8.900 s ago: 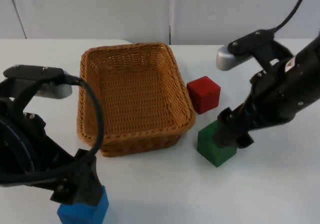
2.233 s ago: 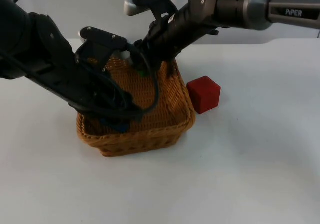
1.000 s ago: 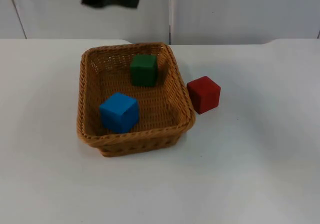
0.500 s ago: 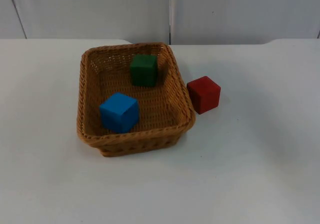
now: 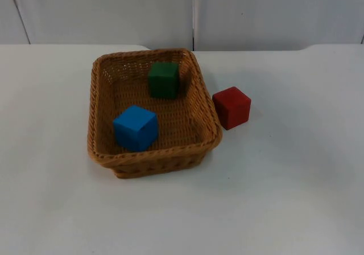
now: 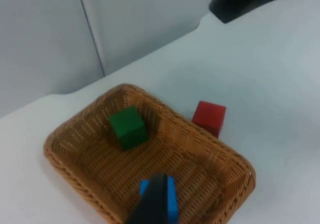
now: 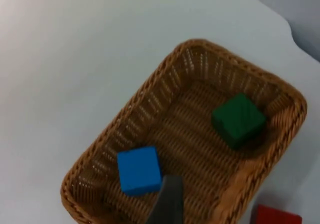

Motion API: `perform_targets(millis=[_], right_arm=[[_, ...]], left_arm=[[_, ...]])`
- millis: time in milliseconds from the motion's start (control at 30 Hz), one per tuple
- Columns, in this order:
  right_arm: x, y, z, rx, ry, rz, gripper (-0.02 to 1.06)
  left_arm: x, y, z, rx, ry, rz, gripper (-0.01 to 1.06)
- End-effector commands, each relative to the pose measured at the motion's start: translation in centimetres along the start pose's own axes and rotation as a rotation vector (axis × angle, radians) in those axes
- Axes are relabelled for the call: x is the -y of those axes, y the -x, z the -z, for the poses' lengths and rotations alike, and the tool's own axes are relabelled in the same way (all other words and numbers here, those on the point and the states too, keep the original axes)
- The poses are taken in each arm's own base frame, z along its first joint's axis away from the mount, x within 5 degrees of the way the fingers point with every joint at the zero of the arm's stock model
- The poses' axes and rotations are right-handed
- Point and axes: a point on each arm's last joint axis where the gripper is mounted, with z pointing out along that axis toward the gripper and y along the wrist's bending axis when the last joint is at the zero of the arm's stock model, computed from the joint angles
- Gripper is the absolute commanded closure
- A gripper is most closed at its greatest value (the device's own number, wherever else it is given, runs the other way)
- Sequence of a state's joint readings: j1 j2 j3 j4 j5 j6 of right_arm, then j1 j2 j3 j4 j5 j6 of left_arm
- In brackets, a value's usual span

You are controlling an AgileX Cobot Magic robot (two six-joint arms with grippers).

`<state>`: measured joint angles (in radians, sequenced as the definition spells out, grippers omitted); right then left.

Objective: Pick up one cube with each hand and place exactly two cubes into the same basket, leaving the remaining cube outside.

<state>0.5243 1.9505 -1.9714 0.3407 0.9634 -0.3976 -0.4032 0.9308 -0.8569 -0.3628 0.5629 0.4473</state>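
While blue cube (image 5: 135, 127) and green cube (image 5: 164, 79) sit in basket (image 5: 98, 147), gripper states can't be told.

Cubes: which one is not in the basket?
The red cube. It sits on the white table just right of the basket, while the blue cube and the green cube lie inside it.

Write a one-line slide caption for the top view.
Green cube and blue cube sit apart inside the woven wicker basket; red cube rests outside.
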Motion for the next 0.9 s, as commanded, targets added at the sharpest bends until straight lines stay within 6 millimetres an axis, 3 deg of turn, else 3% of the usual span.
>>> perform_targets(millis=[0,100,400,667,867], right_arm=[[-0.2,-1.4,0.7,0.038,-0.028,-0.001,0.31],[-0.5,-3.8,1.0,0.069,-0.068,-0.015,0.31],[-1.7,-9.1,3.6,0.123,-0.138,-0.041,0.31],[-3.0,-11.0,6.9,0.156,-0.148,-0.035,0.31],[-4.3,-12.3,10.2,0.198,-0.149,-0.023,0.31]], left_arm=[[0.2,-1.0,0.5,0.027,0.015,0.005,0.16],[0.5,-2.2,1.3,0.048,0.018,0.016,0.16],[1.0,-2.2,3.3,0.104,0.010,0.023,0.16],[1.2,-2.6,3.4,0.070,-0.005,0.022,0.16],[1.5,-2.8,4.7,0.088,-0.013,0.012,0.16]])
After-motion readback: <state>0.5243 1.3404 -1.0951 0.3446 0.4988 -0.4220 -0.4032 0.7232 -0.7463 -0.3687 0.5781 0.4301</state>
